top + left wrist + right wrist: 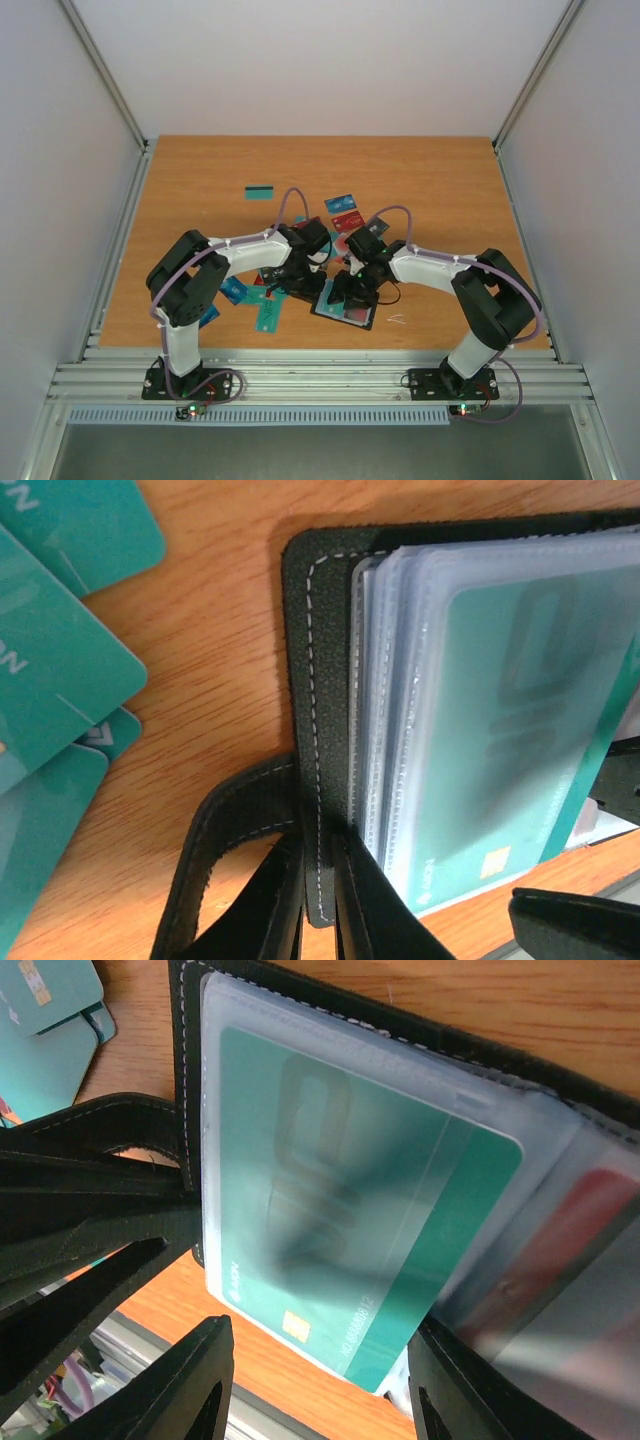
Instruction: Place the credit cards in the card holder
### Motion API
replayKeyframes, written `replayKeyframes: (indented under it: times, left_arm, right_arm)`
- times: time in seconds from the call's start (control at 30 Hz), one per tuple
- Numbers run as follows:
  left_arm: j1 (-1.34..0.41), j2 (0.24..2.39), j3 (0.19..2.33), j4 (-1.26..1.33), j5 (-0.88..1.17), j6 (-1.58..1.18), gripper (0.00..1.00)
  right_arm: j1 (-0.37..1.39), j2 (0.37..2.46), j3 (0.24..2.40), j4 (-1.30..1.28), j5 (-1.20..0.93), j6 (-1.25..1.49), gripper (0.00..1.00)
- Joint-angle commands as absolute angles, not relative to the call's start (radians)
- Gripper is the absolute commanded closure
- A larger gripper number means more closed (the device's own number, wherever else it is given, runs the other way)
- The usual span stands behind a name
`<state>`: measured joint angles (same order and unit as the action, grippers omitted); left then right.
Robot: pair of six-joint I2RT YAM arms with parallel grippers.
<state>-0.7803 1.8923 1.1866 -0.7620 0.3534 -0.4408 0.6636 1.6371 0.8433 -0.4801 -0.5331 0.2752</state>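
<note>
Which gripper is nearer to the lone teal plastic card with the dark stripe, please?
Left. The left gripper is nearward and slightly right of the teal striped card; the right gripper lies farther right, over the black folding card holder.

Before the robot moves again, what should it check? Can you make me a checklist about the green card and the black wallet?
1. The card holder is open: ok.
2. The left pincer is clamped on the holder's stitched edge: ok.
3. The teal card is in a clear sleeve: ok, mostly in.
4. The card is pushed in fully: not ok, its chip end seems to stick out.
5. The right pincer is gripping that end: not yet; its fingers sit on either side.
6. The loose cards are all put away: not ok, several lie beside the holder.
</note>
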Motion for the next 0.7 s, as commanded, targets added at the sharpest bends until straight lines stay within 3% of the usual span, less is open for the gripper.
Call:
replayKeyframes:
  times: [0.0,0.37,0.67]
  left_arm:
    - [-0.783,1.879,1.163,-0.762,0.356,-0.427,0.89]
    - [-0.782,1.851,1.138,-0.731,0.415,-0.46,0.89]
    - [-0.783,1.805,1.109,-0.692,0.45,-0.529,0.89]
  right_arm:
    - [0.684,1.664,0.893,-0.5,-0.511,0.259,0.51]
    - [0.698,1.628,0.852,-0.386,-0.576,0.283,0.51]
    - [0.697,1.571,0.823,-0.459,-0.542,0.241,0.51]
